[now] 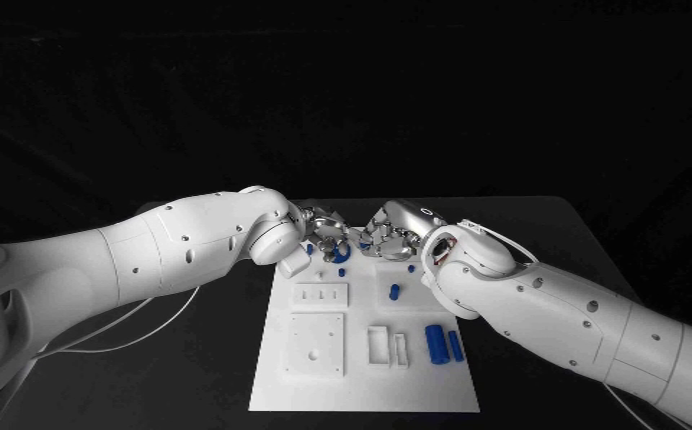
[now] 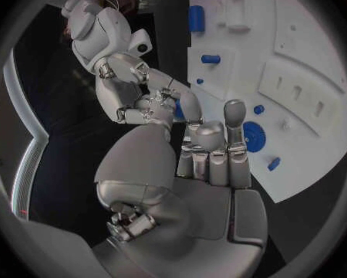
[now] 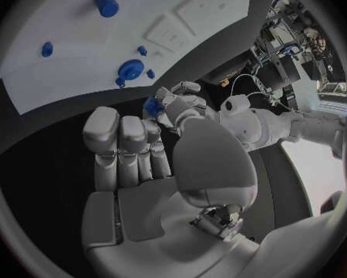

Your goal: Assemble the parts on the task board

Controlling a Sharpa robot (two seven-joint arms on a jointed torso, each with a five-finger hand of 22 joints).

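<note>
I see the white rectangular task board [image 1: 368,390] lying in the middle of the black table [image 1: 216,370]. Both silver hands meet at the board's far edge.

Left hand [image 1: 323,232]: it sits at the far edge of the board, near its middle. In the left wrist view its fingers [image 2: 234,118] are held side by side and bent forward, not spread. In the right wrist view a small blue part [image 3: 152,107] sits at this hand's fingertips, between the two hands. I cannot tell whether it is pinched there or only lies behind the fingers.

Right hand [image 1: 392,235]: it sits just beside the left hand, over the far edge of the board. In the right wrist view its fingers [image 3: 121,136] are pressed together and bent forward. The small blue part is at their tips too.

Parts on the board:
- A blue toothed gear [image 2: 253,136] lies flat near the far edge, just in front of the left fingertips.
- Small blue round pegs [image 2: 259,109] lie close around the gear.
- A short blue cylinder [image 1: 394,291] stands near the board's middle.
- Two longer blue cylinders [image 1: 436,341] lie side by side near the board's right edge, towards the robot.

White raised fixture blocks [image 1: 317,345] occupy the board's left half.
</note>
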